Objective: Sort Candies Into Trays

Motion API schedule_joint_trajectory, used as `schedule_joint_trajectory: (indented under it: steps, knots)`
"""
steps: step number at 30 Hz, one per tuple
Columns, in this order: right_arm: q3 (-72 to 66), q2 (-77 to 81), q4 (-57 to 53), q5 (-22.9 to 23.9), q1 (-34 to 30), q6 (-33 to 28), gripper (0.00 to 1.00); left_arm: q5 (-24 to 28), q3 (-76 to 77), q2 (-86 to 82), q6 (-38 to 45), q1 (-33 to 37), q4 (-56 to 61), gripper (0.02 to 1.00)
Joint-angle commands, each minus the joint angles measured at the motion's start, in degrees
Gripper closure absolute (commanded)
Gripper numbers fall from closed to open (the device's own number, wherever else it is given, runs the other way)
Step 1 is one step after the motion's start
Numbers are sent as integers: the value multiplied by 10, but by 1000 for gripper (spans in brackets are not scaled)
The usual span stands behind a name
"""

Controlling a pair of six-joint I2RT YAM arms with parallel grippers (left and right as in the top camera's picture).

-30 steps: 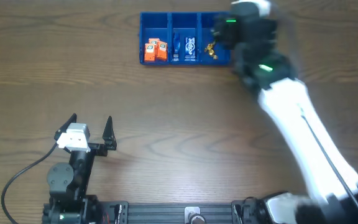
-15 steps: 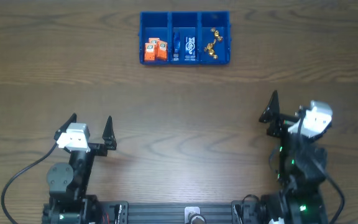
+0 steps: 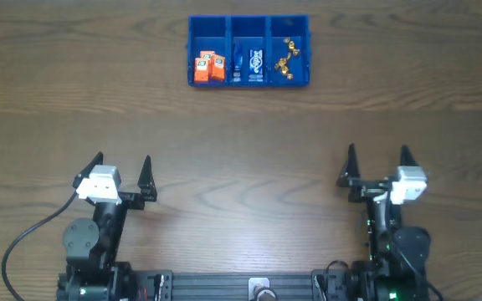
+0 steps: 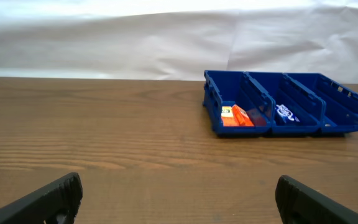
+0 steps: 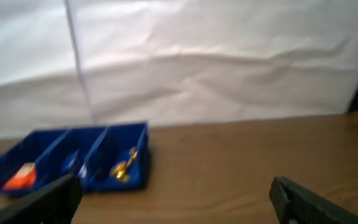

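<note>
A blue tray (image 3: 249, 20) with three compartments stands at the table's far middle. Orange candies (image 3: 209, 67) lie in its left compartment, blue-wrapped ones (image 3: 250, 62) in the middle, gold ones (image 3: 288, 57) in the right. My left gripper (image 3: 122, 160) is open near the front left, with nothing between its fingers. At the front right my right gripper (image 3: 376, 153) is open and holds nothing. The tray (image 4: 272, 87) with orange candies (image 4: 238, 116) shows far ahead in the left wrist view. The tray (image 5: 92, 140) with gold candies (image 5: 123, 167) is seen in the right wrist view.
The wooden table (image 3: 241, 142) lies bare between the grippers and the tray. A white backdrop (image 4: 166, 43) hangs behind the table's far edge.
The right arm has pulled back from over the tray's right compartment to the front right of the table, and its gripper now stands open there. The left arm has not moved.
</note>
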Motion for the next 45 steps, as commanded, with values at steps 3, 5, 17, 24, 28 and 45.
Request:
schedule_joint_trajectory:
  steps: [3,5,17,24,28,45]
  knots:
    - [-46,-5,-15,-80,-6,24,1,13,-12,-4,8,3,-19,20]
    - [-46,-5,-17,-64,-7,12,3,13,-12,-4,8,3,-19,23]
    - [-46,-5,-15,12,-6,-12,1,13,-12,-4,8,3,-19,20]
    - [-46,-5,-18,-38,-37,-57,1,13,-12,-4,8,3,-19,20]
    - [-46,-5,-18,-37,-36,-57,1,13,-12,-4,8,3,-19,20]
    - [-46,-4,-19,-37,-36,-57,1,13,-12,-4,8,3,-19,20]
